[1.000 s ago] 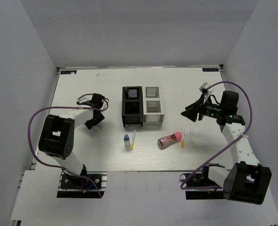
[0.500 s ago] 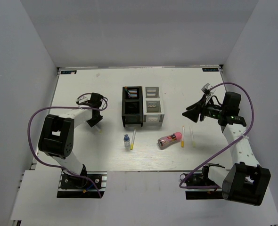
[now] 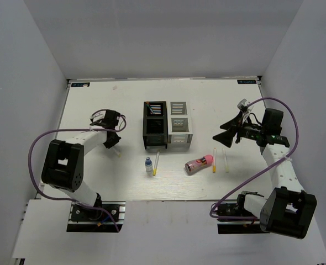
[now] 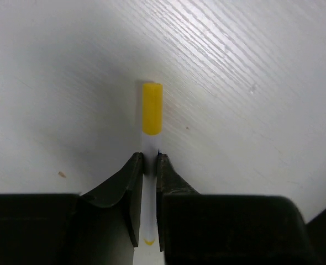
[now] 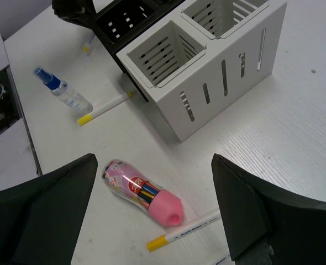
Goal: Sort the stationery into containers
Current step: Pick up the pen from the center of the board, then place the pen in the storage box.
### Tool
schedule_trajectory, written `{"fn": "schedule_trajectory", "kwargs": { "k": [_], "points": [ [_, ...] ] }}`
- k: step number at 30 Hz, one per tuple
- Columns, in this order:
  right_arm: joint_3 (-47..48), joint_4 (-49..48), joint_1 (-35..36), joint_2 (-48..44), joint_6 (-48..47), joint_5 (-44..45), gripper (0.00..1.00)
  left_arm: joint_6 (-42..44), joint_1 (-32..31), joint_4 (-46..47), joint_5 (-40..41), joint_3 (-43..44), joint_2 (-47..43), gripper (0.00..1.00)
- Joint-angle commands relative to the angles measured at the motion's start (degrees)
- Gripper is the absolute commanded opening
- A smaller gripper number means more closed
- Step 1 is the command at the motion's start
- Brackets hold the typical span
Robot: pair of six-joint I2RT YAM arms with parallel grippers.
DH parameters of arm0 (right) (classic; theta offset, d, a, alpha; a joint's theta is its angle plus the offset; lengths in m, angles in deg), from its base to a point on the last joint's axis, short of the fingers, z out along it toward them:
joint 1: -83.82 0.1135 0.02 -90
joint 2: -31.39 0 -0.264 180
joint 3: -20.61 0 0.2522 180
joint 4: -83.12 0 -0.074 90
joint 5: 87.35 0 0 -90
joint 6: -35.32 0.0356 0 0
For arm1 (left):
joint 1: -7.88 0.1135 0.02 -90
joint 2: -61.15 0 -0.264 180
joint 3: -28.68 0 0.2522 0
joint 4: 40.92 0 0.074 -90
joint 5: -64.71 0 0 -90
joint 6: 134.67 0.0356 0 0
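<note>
Clamping a yellow-capped pen [image 4: 151,107], the left gripper [image 4: 150,160] is nearly closed.

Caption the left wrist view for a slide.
Left gripper shut on a yellow-capped white pen lying on the white table.

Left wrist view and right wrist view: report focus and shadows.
Left wrist view: the pen and the table grain are sharp; a soft shadow darkens the table beside the pen; the left end effector gripping it is near-black. Right wrist view: the white organiser is crisp; the fingers of the open right end effector are dark and soft-edged.
</note>
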Motion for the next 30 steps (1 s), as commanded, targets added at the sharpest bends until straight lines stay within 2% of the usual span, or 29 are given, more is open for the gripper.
{"fn": "schedule_trajectory", "kwargs": {
  "k": [1,7,8,9,12,13,14,15,16,23,30],
  "points": [
    [1.94,2.57,-0.33,0.24,-3.51,-2.64,0.9,2.78,-0.74,-1.57,-0.66,1.69,-7.37,0.0],
    [3.34,6.0,-0.41,1.99,-6.59,-4.31,0.9,9.46,-0.74,-1.23,-0.66,4.23,-17.05,0.0],
    [3.52,6.44,-0.41,2.43,-7.03,-4.57,0.87,10.51,-0.74,-0.44,-0.66,4.24,-18.45,0.0],
    [3.69,6.61,-0.5,2.52,-7.12,-5.27,0.76,14.27,-1.26,2.18,-3.19,4.24,-21.25,0.0],
    [3.96,6.79,-0.41,3.14,-7.29,-6.15,0.48,18.6,-1.27,9.55,-10.3,2.92,-25.31,0.0],
    [4.13,7.58,-0.5,3.31,-8.25,-6.5,0.26,20.7,-1.27,11.41,-16.07,2.92,-27.24,0.0],
    [4.22,8.19,-0.41,3.49,-8.52,-6.51,0.15,20.72,-1.27,12.91,-18.39,2.92,-27.78,0.0],
    [4.57,8.2,-0.5,3.58,-8.7,-6.86,0.05,21.5,-1.88,16.06,-22.51,2.92,-27.78,0.0],
    [4.66,9.59,-0.5,3.58,-10.18,-7.12,0.0,22.03,-1.89,17.83,-23.85,2.31,-28.57,0.0],
    [6.42,13.3,-0.41,5.86,-14.06,-8.35,0.0,24.59,-4.52,34.53,-33.97,-1.39,-26.65,0.0],
    [7.03,13.38,-0.33,7.88,-14.15,-8.44,0.0,27.57,-9.36,47.19,-34.5,-5.16,-21.28,0.0]
  ]
}}
